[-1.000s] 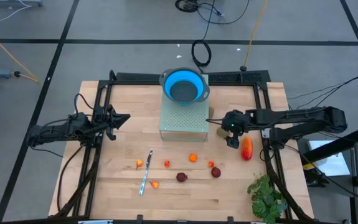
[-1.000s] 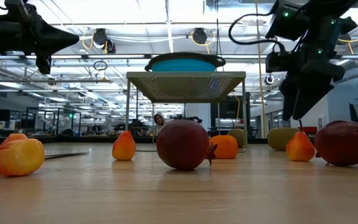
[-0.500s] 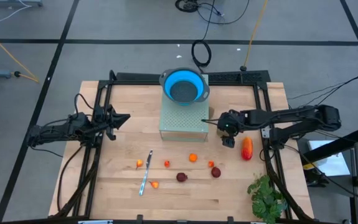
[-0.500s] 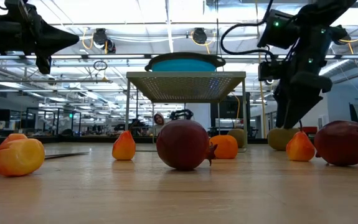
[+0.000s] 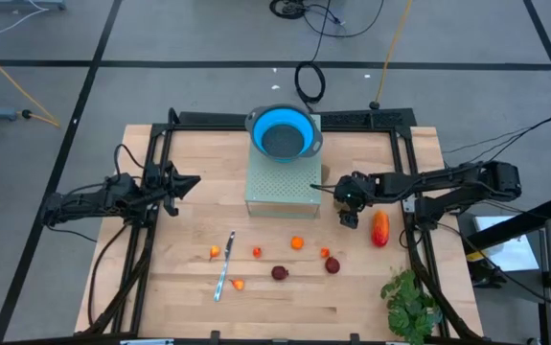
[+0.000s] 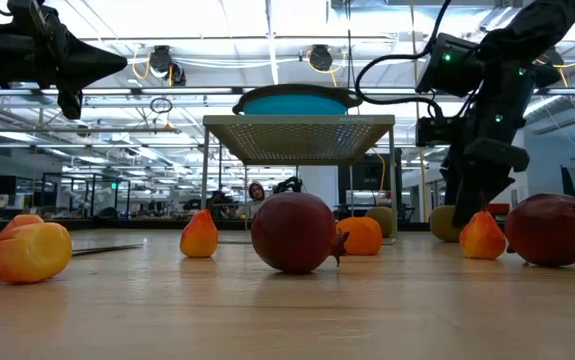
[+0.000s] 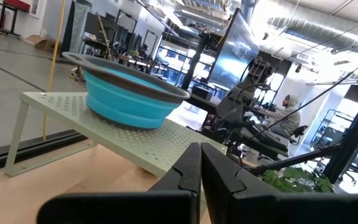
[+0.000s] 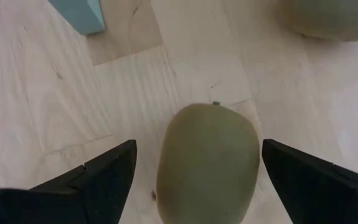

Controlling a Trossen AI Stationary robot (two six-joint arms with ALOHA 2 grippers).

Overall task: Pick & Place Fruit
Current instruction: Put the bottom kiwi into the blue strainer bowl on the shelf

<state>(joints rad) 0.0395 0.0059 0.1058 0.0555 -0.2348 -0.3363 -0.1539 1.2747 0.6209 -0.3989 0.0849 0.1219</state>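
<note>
Your right gripper (image 8: 194,168) is spread wide and straddling the olive-brown oval (image 8: 207,163) on the table (image 5: 189,220), just right of the perforated stand (image 5: 281,187) (fingers not touching it, nothing held). Left gripper (image 5: 181,183) is pinched shut and empty, hovering by the table's left edge.

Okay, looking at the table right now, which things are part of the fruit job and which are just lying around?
Job:
olive-brown oval, between the open right gripper fingers
red-orange-yellow oblong
maroon balls
small orange pieces
blue bowl on the perforated stand

Lying about:
silver knife
leafy plant
</note>
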